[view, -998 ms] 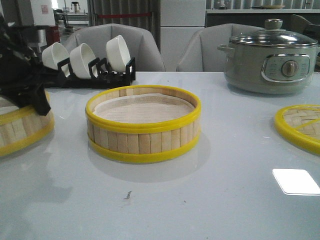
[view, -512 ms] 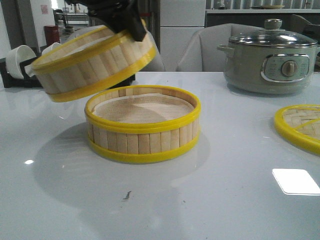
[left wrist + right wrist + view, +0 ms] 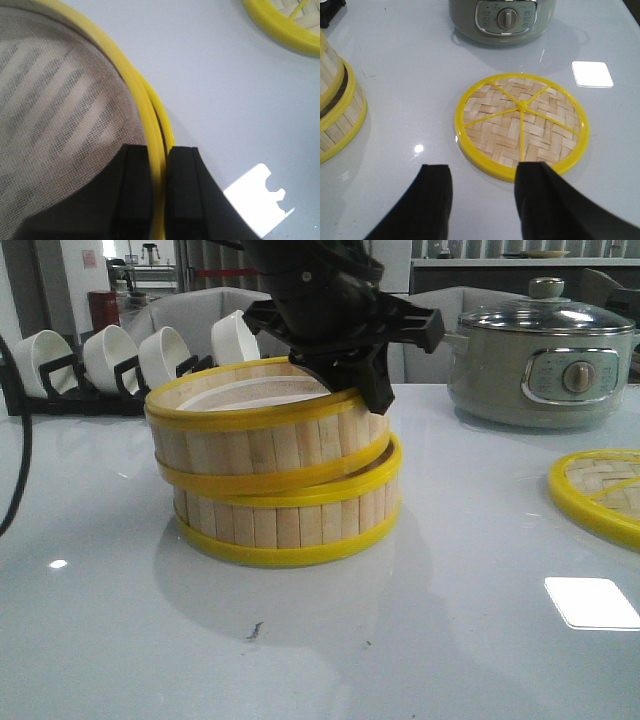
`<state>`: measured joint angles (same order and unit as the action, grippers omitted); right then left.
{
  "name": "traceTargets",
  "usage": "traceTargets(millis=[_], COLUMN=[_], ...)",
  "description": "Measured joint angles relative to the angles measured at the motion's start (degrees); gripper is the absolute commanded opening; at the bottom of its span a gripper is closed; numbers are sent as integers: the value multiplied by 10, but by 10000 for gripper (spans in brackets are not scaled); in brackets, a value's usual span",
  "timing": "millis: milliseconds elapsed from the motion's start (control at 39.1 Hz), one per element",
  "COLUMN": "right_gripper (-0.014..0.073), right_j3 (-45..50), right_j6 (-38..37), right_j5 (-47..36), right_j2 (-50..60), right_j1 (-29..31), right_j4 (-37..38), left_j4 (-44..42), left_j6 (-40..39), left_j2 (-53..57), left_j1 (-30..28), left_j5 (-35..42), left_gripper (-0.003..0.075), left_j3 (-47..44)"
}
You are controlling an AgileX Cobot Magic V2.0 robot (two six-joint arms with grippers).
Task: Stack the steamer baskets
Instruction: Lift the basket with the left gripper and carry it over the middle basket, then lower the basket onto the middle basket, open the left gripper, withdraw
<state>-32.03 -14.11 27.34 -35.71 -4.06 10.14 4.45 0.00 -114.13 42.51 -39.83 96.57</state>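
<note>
Two steamer baskets stand mid-table in the front view. The lower basket (image 3: pixel 290 515) rests on the table. The upper basket (image 3: pixel 250 440) sits tilted on it, shifted to the left, its right side raised above the lower rim. My left gripper (image 3: pixel 365 390) is shut on the upper basket's right rim; in the left wrist view the yellow rim (image 3: pixel 145 120) runs between the black fingers (image 3: pixel 135 185), with the whitish liner (image 3: pixel 55 115) beside it. My right gripper (image 3: pixel 482 195) is open and empty above the table, near the woven lid (image 3: pixel 520 122).
A grey electric pot (image 3: pixel 540 355) stands at the back right. A black rack with white bowls (image 3: pixel 130 365) stands at the back left. The flat woven lid (image 3: pixel 600 495) lies at the right edge. The stacked baskets show at the edge of the right wrist view (image 3: pixel 337 115).
My left gripper has carried the second basket from the far left, up and rightwards, and lowered it onto the middle basket, where it now rests tilted.
</note>
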Motion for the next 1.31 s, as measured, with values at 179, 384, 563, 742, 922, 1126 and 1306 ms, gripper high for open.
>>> traceTargets(millis=[179,384,563,742,922,1126,1306], right_gripper=[412,412,412,412,412,412,412], right_j3=[0,0,0,0,0,0,0], right_j6=[0,0,0,0,0,0,0], right_j5=[0,0,0,0,0,0,0], right_j2=[0,0,0,0,0,0,0], right_j1=[0,0,0,0,0,0,0], right_j4=[0,0,0,0,0,0,0], left_j4=[0,2,2,2,-4,-7,-16], left_j6=[0,0,0,0,4,5,5], left_j2=[-19,-26,-26,-26,-29,-34,-34], left_j1=[10,14,14,14,14,14,15], left_j5=[7,9,9,9,3,-30,-67], left_gripper=[91,86,89,194,406,424,424], left_j3=[15,17,17,17,19,60,120])
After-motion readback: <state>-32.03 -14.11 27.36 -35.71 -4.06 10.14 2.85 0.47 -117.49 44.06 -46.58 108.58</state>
